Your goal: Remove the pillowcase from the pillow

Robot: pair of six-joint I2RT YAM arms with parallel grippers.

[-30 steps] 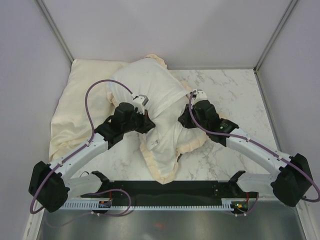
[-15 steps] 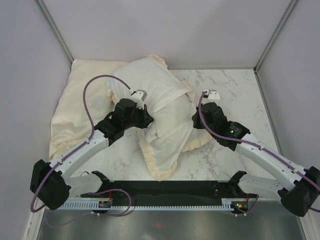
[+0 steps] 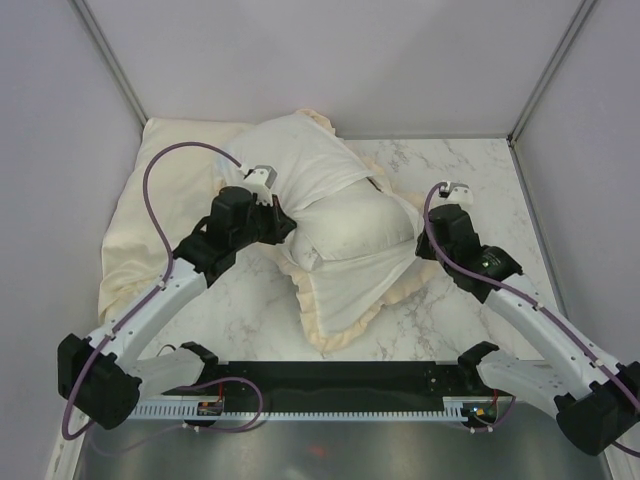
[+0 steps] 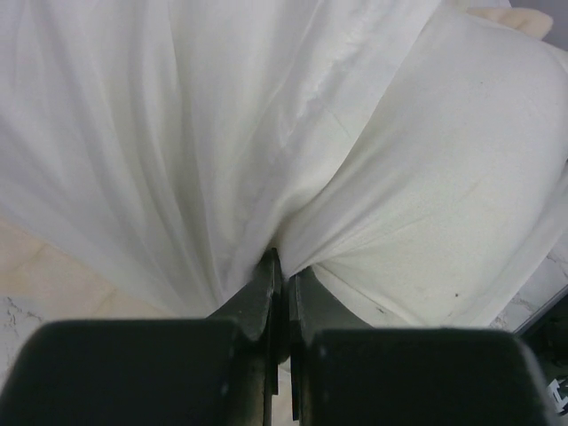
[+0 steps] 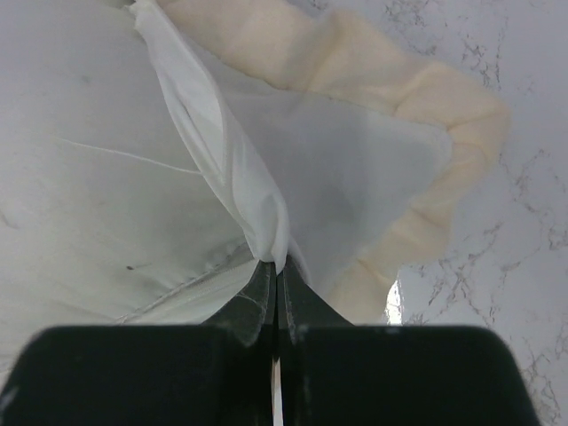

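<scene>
The pillowcase [image 3: 300, 160], whitish with a cream frill, lies across the table's middle, with a loose frilled flap toward the near edge. The plump off-white pillow [image 3: 355, 225] bulges out of its opening between my arms. My left gripper [image 3: 278, 222] is shut on a pinch of the pillowcase fabric [image 4: 177, 133] at the left of the opening, with the pillow [image 4: 453, 169] beside it. My right gripper [image 3: 425, 240] is shut on a fold of the pillowcase edge [image 5: 240, 177] at the right. The frill [image 5: 399, 106] hangs beyond that fold and the pillow [image 5: 80, 177] lies to its left.
A flat pale-yellow cloth [image 3: 150, 200] lies at the back left, partly under the pillowcase. Grey walls [image 3: 60, 150] close in the marble table [image 3: 470, 180] at the back and both sides. The black arm-base rail [image 3: 340, 375] runs along the near edge.
Both grippers have moved apart, the left one leftward and back, the right one rightward. The pillowcase opening has stretched wide, and more of the pillow shows between them.
</scene>
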